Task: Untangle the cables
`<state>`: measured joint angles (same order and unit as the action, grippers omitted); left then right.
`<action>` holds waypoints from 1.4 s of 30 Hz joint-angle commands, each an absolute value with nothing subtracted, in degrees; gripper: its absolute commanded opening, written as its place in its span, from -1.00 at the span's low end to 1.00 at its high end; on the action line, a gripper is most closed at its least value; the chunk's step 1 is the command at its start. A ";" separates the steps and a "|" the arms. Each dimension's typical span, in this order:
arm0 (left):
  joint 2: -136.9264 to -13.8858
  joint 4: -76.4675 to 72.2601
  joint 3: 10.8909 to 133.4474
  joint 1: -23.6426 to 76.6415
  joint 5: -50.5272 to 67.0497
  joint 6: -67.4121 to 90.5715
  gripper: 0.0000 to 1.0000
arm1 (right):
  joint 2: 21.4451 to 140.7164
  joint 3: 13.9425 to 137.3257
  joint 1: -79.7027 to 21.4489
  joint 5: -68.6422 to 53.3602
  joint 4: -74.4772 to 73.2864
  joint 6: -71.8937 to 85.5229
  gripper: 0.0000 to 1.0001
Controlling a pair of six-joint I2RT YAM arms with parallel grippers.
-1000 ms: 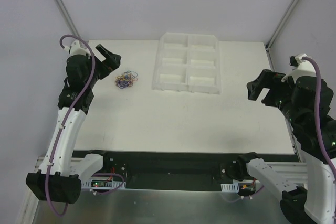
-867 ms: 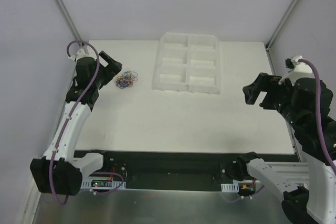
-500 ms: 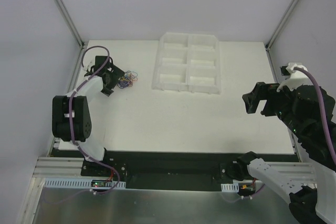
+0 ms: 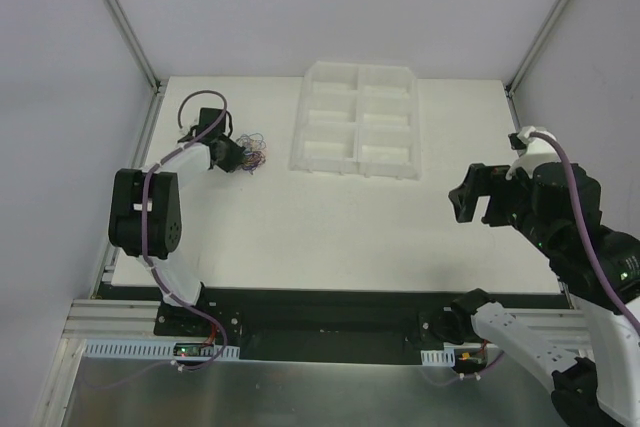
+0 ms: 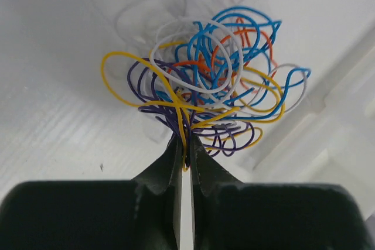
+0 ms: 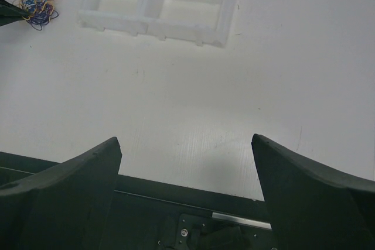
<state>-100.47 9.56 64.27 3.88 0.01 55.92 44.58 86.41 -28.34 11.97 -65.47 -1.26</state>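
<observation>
Blue, yellow, orange and purple cables (image 5: 205, 98) are seen as one curly tangle on the white table (image 4: 300, 237) at ten o'clock, near a tray (image 4: 358, 119) at twelve. Near strands are pinched by the clenched left gripper (image 5: 185, 157). The right gripper (image 6: 186, 140) is held spread wide at four o'clock, empty.

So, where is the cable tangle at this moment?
In the top view the cable tangle sits at the far left of the table, just left of the white compartment tray, with the left end effector pinched on its strands.
</observation>
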 commanded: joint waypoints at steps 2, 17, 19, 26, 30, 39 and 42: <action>-93.62 9.49 58.81 10.88 4.39 53.35 -1.00 | 45.35 80.70 -28.57 12.05 -58.55 -1.75 0.92; -77.69 10.28 47.37 46.22 8.96 55.03 -1.00 | 54.74 64.34 -28.48 -8.33 -45.71 2.90 0.92; -78.74 10.28 48.51 47.11 9.23 53.27 -1.00 | 58.60 63.02 -28.56 -10.80 -45.79 3.86 0.96; -79.29 12.04 51.60 47.02 13.11 49.22 0.09 | 68.37 55.47 -28.65 -26.88 -34.82 6.59 0.68; -74.62 12.92 48.96 45.89 9.93 48.96 0.32 | 73.64 54.75 -28.65 -29.61 -29.89 8.61 0.57; -79.18 13.45 48.51 40.78 16.87 51.07 0.15 | 89.63 56.86 -28.74 -35.07 -21.35 1.95 0.21; -78.23 13.71 48.61 40.69 17.40 50.98 0.14 | 91.49 56.78 -28.30 -36.03 -18.73 -1.39 0.15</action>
